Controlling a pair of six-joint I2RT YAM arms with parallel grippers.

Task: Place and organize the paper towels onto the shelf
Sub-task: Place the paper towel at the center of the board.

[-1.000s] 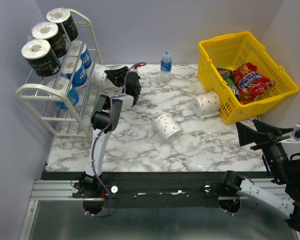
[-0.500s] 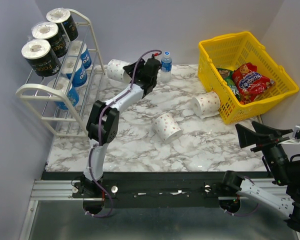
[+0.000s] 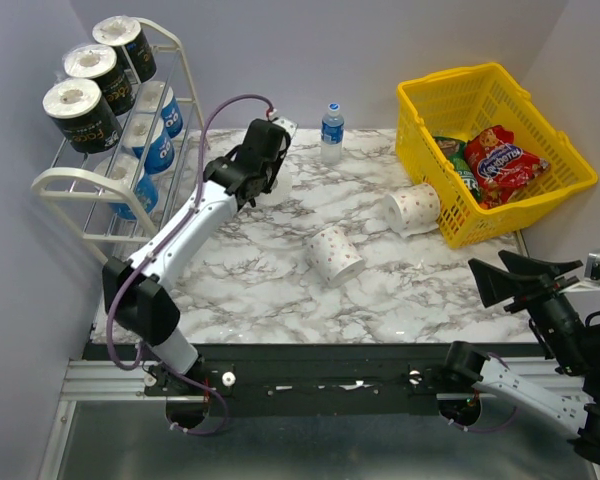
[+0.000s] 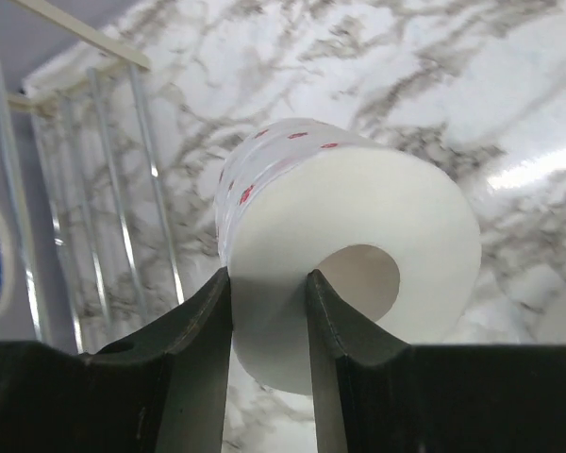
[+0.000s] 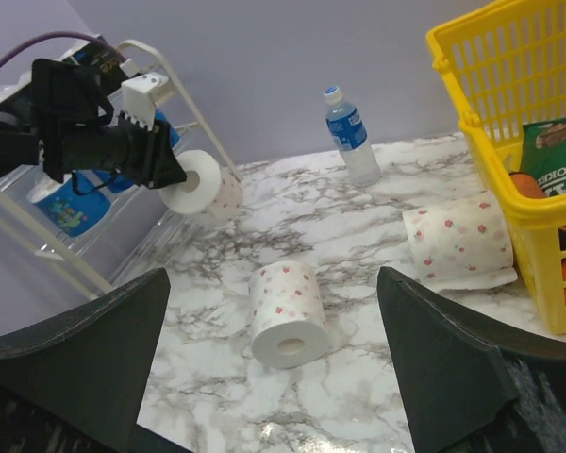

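My left gripper is shut on the rim of a white red-dotted paper towel roll, one finger inside its core, held above the table beside the shelf. The right wrist view shows this roll next to the rack. Three black rolls sit on the top tier, with blue rolls below them. Two more dotted rolls lie on the marble, one in the middle and one by the basket. My right gripper is open and empty at the near right.
A yellow basket holding snack packets stands at the back right. A small water bottle stands at the back middle. The walls close in behind the table and to the left of the shelf.
The left arm has folded back. Its gripper swung right toward the bottle, then back left and nearer with the dotted roll. The right arm has not moved.
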